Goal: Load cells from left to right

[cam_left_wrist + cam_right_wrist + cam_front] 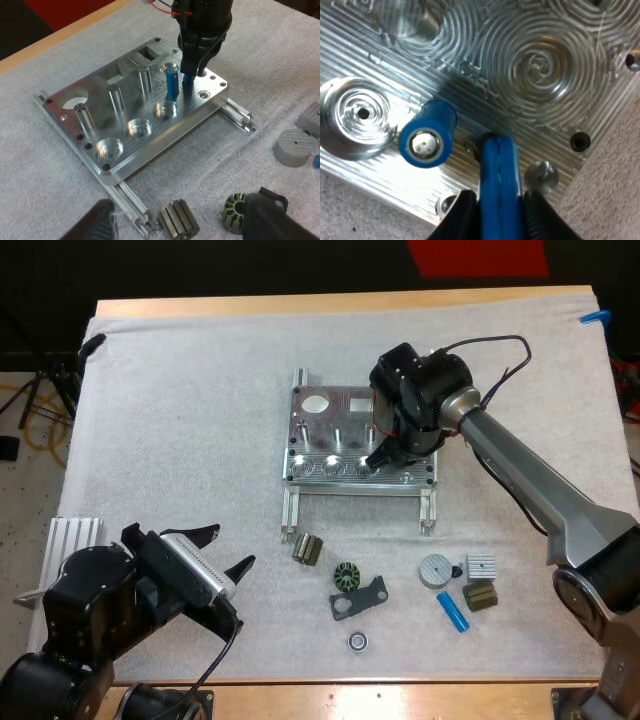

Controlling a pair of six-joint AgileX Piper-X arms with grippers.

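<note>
1. The right gripper [383, 455] is hanging over the right end of the metal fixture [318, 430], which is sitting in the middle of the white mat [180, 420].
2. Its 2 black fingers [464, 215] are pressing from both sides on a blue piece [497, 165]. The piece's lower end is reaching down to the fixture's top face near the right front corner, and I cannot tell whether it is touching.
3. A blue cell [172, 82] is standing upright on the fixture behind its front row of round pockets, just beside the held piece.
4. 3 round pockets [139, 129] further left in that row are lying bare, showing their machined rings.
5. The left gripper [225, 552] is hovering over the mat's front left, well apart from the fixture. Its 2 fingers are standing wide apart and touching nothing.
6. A loose blue cylinder [452, 610] is lying on the mat in front of the fixture toward the right, near a grey disc [435, 570] and a dark ribbed part [480, 596].
7. A second ribbed part [308, 549] and a green-and-black ring [346, 577] are lying near the fixture's front rails.
</note>
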